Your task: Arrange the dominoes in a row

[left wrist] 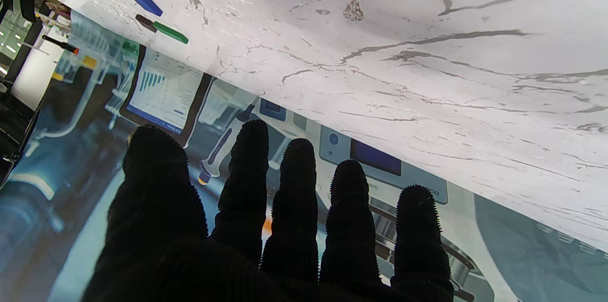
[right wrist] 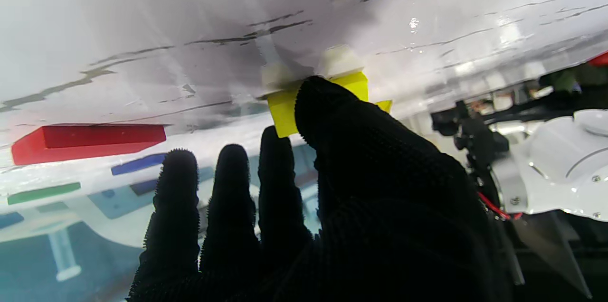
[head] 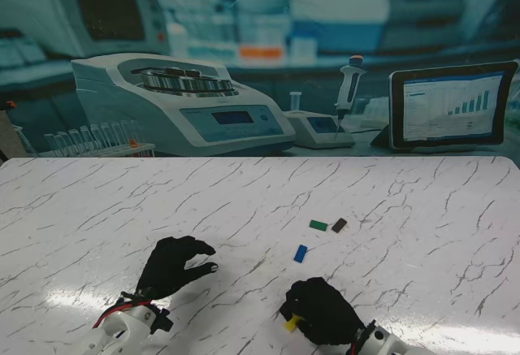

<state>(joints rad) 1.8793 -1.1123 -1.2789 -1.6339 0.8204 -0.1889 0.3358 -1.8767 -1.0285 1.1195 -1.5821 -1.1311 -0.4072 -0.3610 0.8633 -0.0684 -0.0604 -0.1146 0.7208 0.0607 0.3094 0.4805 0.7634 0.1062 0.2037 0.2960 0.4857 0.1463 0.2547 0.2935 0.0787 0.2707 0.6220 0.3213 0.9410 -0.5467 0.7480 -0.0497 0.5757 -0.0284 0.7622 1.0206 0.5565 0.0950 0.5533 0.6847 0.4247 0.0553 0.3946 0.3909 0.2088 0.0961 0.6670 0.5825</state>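
Right hand (head: pixel 322 312) pinches the yellow domino (head: pixel 291 323) at lower centre; blue domino (head: pixel 301 253) lies just up-frame, far from the spread, empty left hand (head: pixel 175 267).

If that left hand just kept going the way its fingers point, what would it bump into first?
Probably nothing soon. The left hand is empty and points across bare marble table; the blue domino, green domino and brown domino lie off to its right. Depth is hard to judge.
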